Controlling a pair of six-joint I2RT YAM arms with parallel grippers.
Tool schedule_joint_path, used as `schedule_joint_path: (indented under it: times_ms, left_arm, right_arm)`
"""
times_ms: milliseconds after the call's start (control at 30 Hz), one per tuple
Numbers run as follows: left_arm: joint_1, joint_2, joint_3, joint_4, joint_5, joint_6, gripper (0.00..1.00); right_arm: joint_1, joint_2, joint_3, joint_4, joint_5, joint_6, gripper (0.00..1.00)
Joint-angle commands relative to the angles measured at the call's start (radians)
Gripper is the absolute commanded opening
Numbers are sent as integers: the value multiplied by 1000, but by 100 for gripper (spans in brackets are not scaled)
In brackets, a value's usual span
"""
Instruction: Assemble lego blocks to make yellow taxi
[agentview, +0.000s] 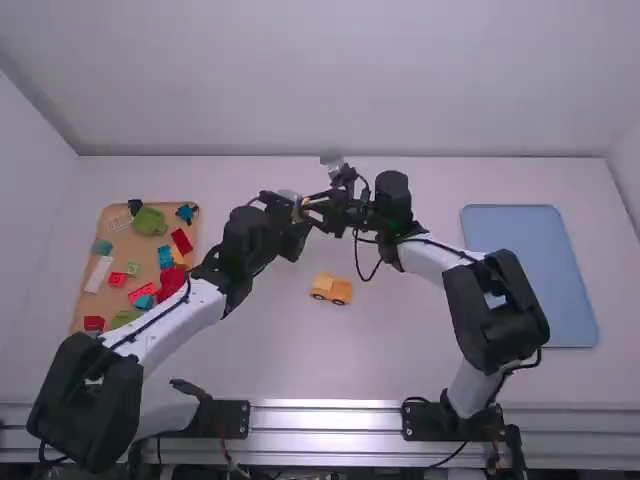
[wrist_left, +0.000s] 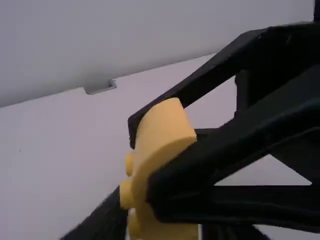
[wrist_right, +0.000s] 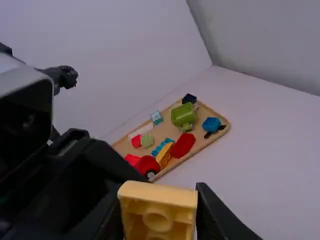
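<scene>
both my arms angle inward, wrists meeting above the table's middle. left gripper (agentview: 297, 212) close to a yellow block, perhaps gripping it too, right gripper (agentview: 312, 212) closed on it, fingers parted by its width. small yellow car (agentview: 332, 288) stands nearer. tan tray (agentview: 125, 252), left: red, green, blue, white pieces. blue tray (agentview: 530, 270), right.

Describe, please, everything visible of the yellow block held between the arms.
The yellow block looks like smooth plastic, with one curved face, round studs and a hollow underside with a round tube. The right gripper clamps it above the table, its underside facing that arm's camera. The left gripper is close; whether it grips too, I cannot tell.
</scene>
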Motion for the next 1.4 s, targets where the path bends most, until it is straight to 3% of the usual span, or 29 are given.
schedule_joint_path:
  times_ms: [0, 33, 233, 367, 533, 600, 700, 967, 1167, 1300, 1367]
  left_arm:
    - [-10, 2, -6, 11, 30, -1, 69]
    - [-10, 2, -6, 11, 29, 0, 99]
    - [-8, 1, -6, -44, 48, 0, 99]
    - [23, -17, 4, -80, 180, 5, 99]
    - [163, -35, 51, -104, 619, 49, 99]
    - [216, -14, 67, -76, 851, 101, 99]
    - [234, 21, 69, -13, 998, 142, 99]
    - [224, 129, 69, 128, 1081, 123, 100]
    - [223, 144, 68, 145, 1065, 127, 95]
    - [211, 143, 68, 163, 1069, 134, 84]
    - [205, 143, 68, 174, 1069, 131, 66]
  right_arm:
    - [14, -8, -6, 0, -25, 5, 28]
    - [13, -8, -5, 6, -26, 5, 28]
    - [-37, -8, -3, 35, -70, 5, 29]
    - [-101, -10, -3, 101, -239, 5, 28]
    - [-177, -10, -3, 175, -431, 4, 27]
    - [-185, -10, -3, 196, -504, 2, 26]
    - [-180, -10, -3, 215, -568, 6, 25]
    - [-136, -10, -3, 217, -584, -2, 25]
    - [-133, -10, -3, 217, -584, -1, 25]
    - [-116, -10, -3, 217, -579, -1, 25]
    - [-109, -10, -3, 216, -555, -2, 25]
